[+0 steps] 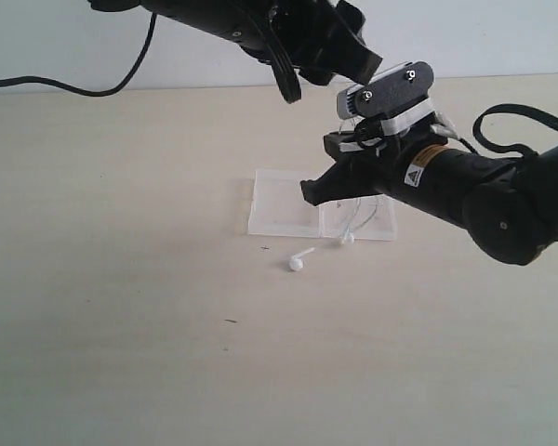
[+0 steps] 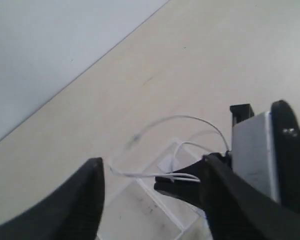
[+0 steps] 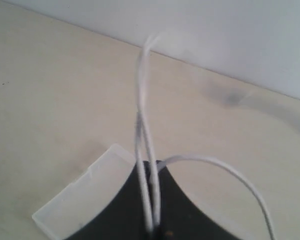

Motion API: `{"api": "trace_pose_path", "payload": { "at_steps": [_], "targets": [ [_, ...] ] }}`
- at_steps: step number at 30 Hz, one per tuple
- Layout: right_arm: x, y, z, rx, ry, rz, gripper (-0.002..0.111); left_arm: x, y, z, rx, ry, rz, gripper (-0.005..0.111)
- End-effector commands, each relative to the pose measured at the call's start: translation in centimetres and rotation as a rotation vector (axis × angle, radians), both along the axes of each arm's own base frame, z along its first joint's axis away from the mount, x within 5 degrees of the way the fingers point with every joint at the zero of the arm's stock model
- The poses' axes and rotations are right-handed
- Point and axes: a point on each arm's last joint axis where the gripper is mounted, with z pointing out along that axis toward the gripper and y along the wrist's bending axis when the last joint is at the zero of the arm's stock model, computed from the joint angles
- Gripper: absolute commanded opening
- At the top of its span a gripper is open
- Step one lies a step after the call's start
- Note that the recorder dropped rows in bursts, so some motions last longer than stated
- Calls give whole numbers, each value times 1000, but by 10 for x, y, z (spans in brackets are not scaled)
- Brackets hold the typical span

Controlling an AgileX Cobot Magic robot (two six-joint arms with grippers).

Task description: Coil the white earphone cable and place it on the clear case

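While right gripper (image 1: 309, 192) pinches cable (image 3: 142, 100), above clear case (image 1: 279, 203)

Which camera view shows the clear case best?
The exterior view: both halves of the clear case show, the right end effector hiding a little. The left wrist view shows a blurred part; the right wrist view, one end only.

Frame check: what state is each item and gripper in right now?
white earphone cable: loosely looped, pinched and lifted over the case, not laid down.
clear case: open flat, both halves down.
earbuds: one on the table, one at the case's front edge.
right gripper: shut on the cable.
left gripper: open, raised, empty.
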Motion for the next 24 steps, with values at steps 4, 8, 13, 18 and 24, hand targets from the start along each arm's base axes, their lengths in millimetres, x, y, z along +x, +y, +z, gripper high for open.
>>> {"api": "trace_pose_path", "payload": {
  "at_steps": [4, 8, 13, 18, 24],
  "targets": [
    [-9, -7, 60, -139, 20, 32, 0, 6, 30, 24, -9, -55, 59, 14],
    [-12, -9, 104, -164, -21, 39, 0, -11, 43, 36, -13, -100, 44, 0],
    [-10, -9, 133, -202, 15, 36, 0, -54, 84, 30, -199, -240, 70, 0],
    [2, -3, 153, -314, 83, 77, 0, -112, 114, 14, -432, -407, 26, 0],
    [11, 2, 149, -298, 91, 181, 0, -165, 145, -14, -568, -495, -4, 0]
  ]
}}
